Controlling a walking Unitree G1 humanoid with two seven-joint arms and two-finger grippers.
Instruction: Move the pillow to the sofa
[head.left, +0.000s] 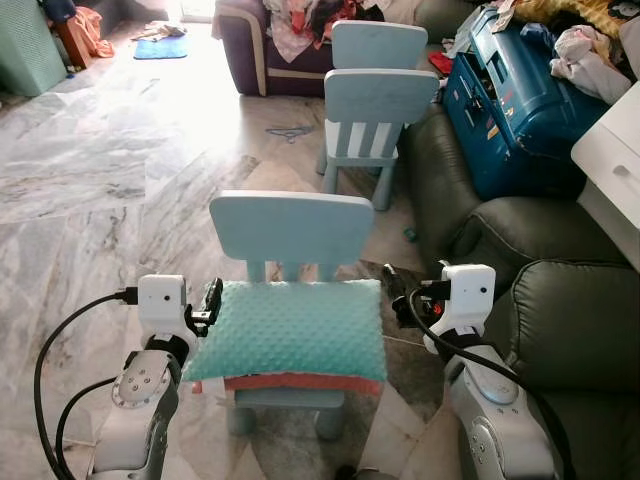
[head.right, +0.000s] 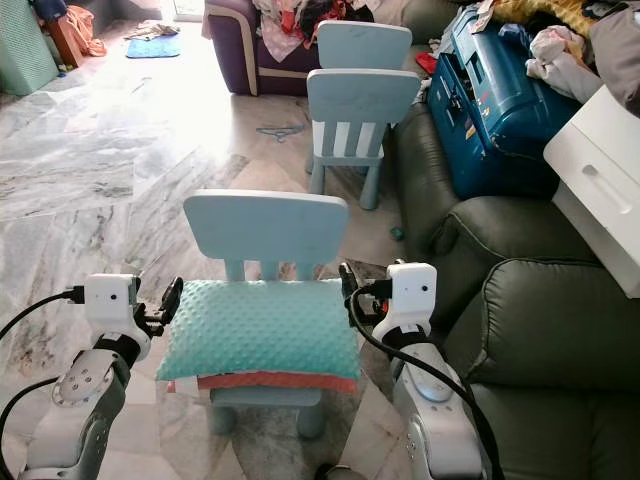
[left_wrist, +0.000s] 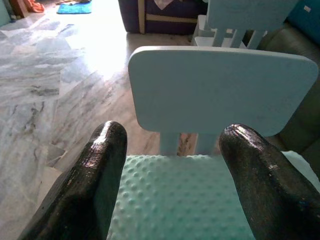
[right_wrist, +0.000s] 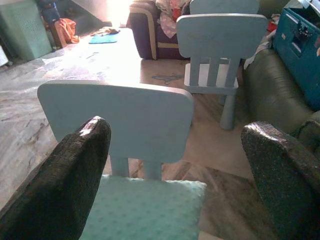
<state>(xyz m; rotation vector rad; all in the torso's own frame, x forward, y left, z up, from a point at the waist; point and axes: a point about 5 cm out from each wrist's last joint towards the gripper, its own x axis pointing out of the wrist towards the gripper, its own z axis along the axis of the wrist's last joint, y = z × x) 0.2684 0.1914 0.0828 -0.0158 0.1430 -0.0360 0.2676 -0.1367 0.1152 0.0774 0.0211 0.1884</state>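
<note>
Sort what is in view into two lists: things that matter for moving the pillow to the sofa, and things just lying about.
Part of the job:
- teal pillow on the near blue chair
- dark green sofa on the robot's right
- left gripper and right gripper, open at the pillow's sides

Lying about:
- two far blue chairs
- blue case
- clothes hanger
- blue mat

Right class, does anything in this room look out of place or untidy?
Yes. A teal pillow lies on a small blue chair, overhanging its seat, not on the sofa. Farther off, clothes are heaped on a purple sofa, and a hanger lies on the floor.
</note>
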